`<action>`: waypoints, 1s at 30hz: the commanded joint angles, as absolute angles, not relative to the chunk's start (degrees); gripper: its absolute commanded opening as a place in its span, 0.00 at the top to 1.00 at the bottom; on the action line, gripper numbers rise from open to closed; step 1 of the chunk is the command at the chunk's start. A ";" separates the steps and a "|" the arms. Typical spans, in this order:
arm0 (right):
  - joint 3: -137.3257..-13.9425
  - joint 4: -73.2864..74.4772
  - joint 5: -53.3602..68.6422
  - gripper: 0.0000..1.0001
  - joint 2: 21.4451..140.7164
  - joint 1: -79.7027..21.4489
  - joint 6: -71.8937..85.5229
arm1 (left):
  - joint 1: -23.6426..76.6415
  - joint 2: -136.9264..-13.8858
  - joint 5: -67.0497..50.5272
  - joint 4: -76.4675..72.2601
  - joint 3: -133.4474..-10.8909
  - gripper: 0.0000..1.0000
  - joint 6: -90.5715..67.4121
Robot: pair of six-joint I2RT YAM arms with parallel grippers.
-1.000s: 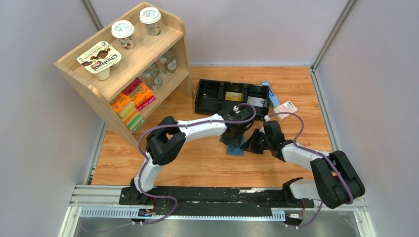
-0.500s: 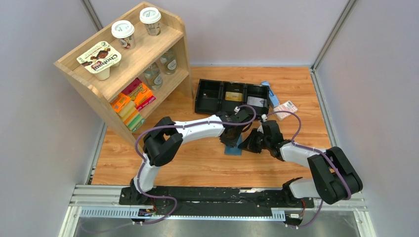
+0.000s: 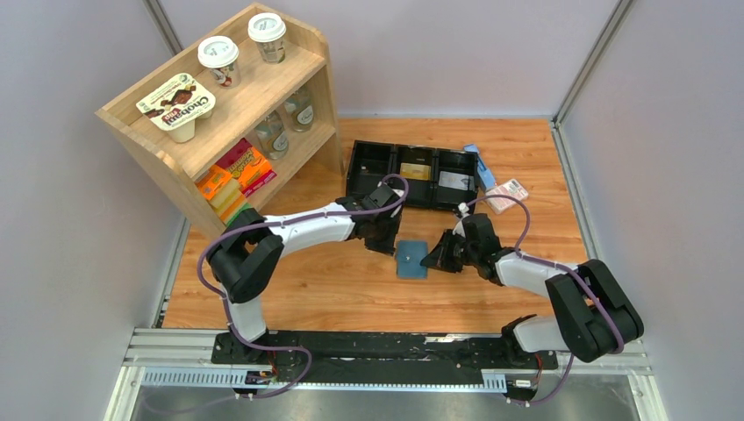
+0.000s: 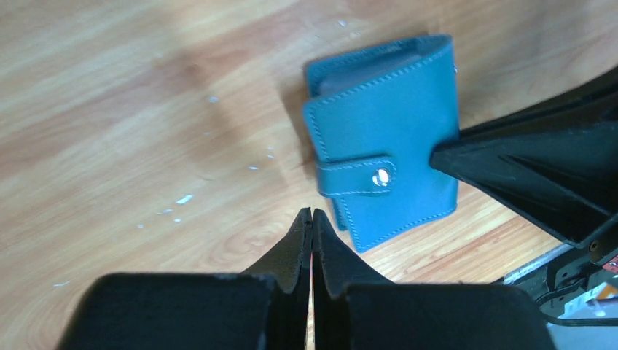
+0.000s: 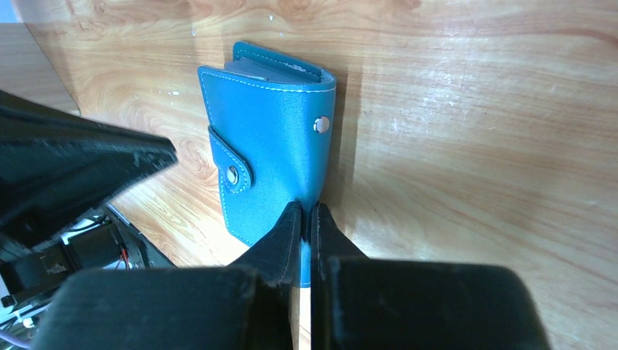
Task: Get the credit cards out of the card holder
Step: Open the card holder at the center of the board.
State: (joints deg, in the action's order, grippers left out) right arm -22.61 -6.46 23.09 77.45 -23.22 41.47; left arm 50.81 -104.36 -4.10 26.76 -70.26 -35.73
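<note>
The card holder (image 3: 411,260) is lying folded mid-table, hiding the credit cards. The left gripper (image 4: 312,214), fingers together, is sitting at its 10 o'clock. The right gripper (image 5: 306,208), also pressed together, is touching its 3 o'clock edge.

"Chobani" on yogurt pack (image 3: 178,103) lid, shelf (image 3: 263,74) top.

Found bare wood between the teal-blue folding card holder (image 3: 411,260) and the near edge: open approach. Left flank crowded by the black left gripper (image 4: 312,215), fingers pressed together, just beside it. Right flank taken by the black right gripper (image 5: 306,209), pinching its edge. Toward the far edge, barred by the long black three-compartment plastic tray (image 3: 353,175). Far-left corner filled by the tall wooden shelf unit (image 3: 254,83).
</note>
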 commanded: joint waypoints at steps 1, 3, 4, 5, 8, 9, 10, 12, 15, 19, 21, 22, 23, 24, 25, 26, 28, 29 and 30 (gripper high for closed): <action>-22.59 2.28 19.51 1.00 77.61 -23.38 36.56 | 49.83 -100.55 -5.10 22.49 -69.96 0.98 -36.04; -22.76 2.55 19.42 1.00 77.52 -23.38 36.39 | 50.27 -100.46 -5.01 23.20 -71.01 0.82 -35.43; -22.76 2.55 19.34 1.00 77.52 -23.29 36.39 | 50.71 -100.37 -4.57 23.38 -71.45 0.77 -35.16; -22.85 2.55 19.07 1.00 77.52 -23.29 36.39 | 51.93 -100.46 -3.18 23.99 -72.67 0.64 -34.46; -22.76 2.29 18.11 1.00 77.78 -23.29 36.65 | 54.84 -102.47 -0.18 27.15 -76.63 0.50 -32.44; -22.59 2.02 18.02 1.00 77.87 -23.29 36.74 | 56.06 -103.18 2.96 29.07 -79.16 0.49 -31.82; -22.59 1.85 17.93 1.00 78.13 -23.29 37.00 | 56.60 -104.92 3.60 29.96 -80.06 0.49 -31.47; -22.50 1.41 18.10 1.00 78.57 -23.38 37.09 | 57.74 -107.13 5.62 32.07 -82.61 0.49 -31.03; -22.59 0.88 18.63 1.00 79.19 -23.38 37.18 | 59.41 -109.68 7.11 33.31 -84.90 0.51 -29.80; -22.59 0.53 19.25 1.00 79.80 -23.38 37.18 | 59.94 -112.49 7.91 34.80 -86.66 0.56 -29.00; -22.50 0.53 19.42 1.00 80.15 -23.38 37.26 | 59.94 -113.29 8.26 35.33 -86.84 0.57 -28.92; -22.50 0.53 19.51 1.00 80.24 -23.29 37.27 | 60.03 -113.46 8.35 35.33 -86.75 0.58 -28.74; -22.50 0.53 19.51 1.00 80.24 -23.29 37.27 | 60.03 -113.99 8.35 35.33 -86.75 0.58 -28.83; -22.50 -1.13 19.60 1.00 80.24 -23.38 37.35 | 60.03 -114.26 8.18 35.59 -86.84 0.58 -28.57; -22.33 -1.23 19.69 1.00 80.33 -23.29 37.27 | 60.03 -114.78 8.09 35.60 -86.84 0.58 -28.48; -22.24 -1.23 19.69 1.00 80.33 -23.29 37.35 | 60.12 -115.39 8.00 35.60 -86.84 0.58 -28.13; -22.24 -1.41 19.77 1.00 80.42 -23.29 37.44 | 60.12 -116.62 7.47 35.86 -87.01 0.57 -27.51; -22.06 -1.58 19.86 1.00 80.42 -23.29 37.53 | 60.12 -117.24 7.12 36.03 -87.10 0.57 -27.42; -22.06 -1.76 19.95 1.00 80.42 -23.29 37.62 | 60.12 -118.12 6.77 36.91 -87.36 0.57 -27.33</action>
